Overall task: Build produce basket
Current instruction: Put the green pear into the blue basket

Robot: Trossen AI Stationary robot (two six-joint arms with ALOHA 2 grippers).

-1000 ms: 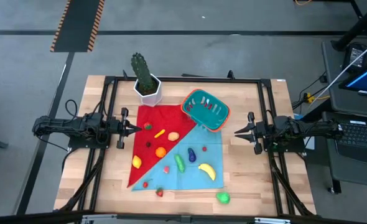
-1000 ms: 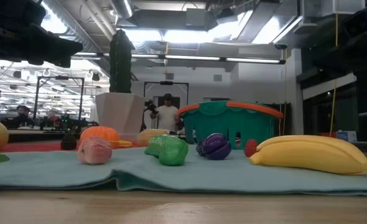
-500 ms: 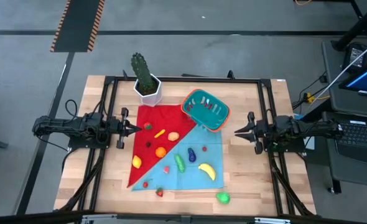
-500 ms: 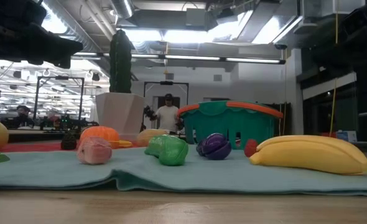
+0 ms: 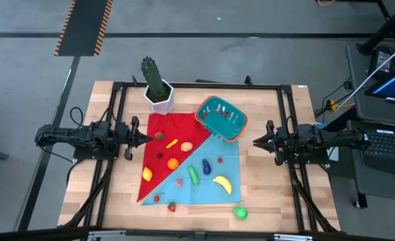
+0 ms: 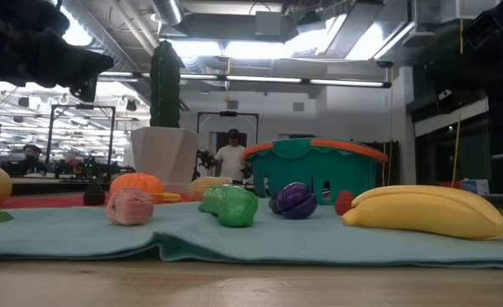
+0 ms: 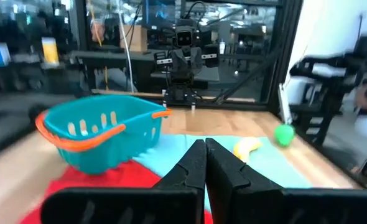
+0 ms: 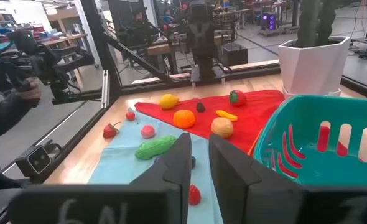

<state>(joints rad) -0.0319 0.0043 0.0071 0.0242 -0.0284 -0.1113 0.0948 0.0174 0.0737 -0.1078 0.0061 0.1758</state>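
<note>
The teal basket [image 5: 221, 118] with an orange-red rim stands on the wood near the far right corner of the cloths, and also shows in the low view [image 6: 315, 166]. The toy produce lies loose on the red and teal cloths: banana [image 5: 222, 184], cucumber [image 5: 193, 175], eggplant [image 5: 206, 166], orange [image 5: 173, 163], lemon [image 5: 146, 174] and small red berries. A green piece [image 5: 240, 213] lies on bare wood at the near edge. My left gripper [image 5: 146, 138] hovers shut at the cloths' left edge [image 7: 205, 163]. My right gripper [image 5: 254, 142] hovers right of the cloths, its fingers a narrow gap apart [image 8: 199, 152].
A white hexagonal pot with a cactus [image 5: 159, 94] stands at the far edge, left of the basket. A black frame [image 5: 197, 86] runs around the work area. A person's arm [image 8: 9, 106] with a dark device shows beyond the table's near side.
</note>
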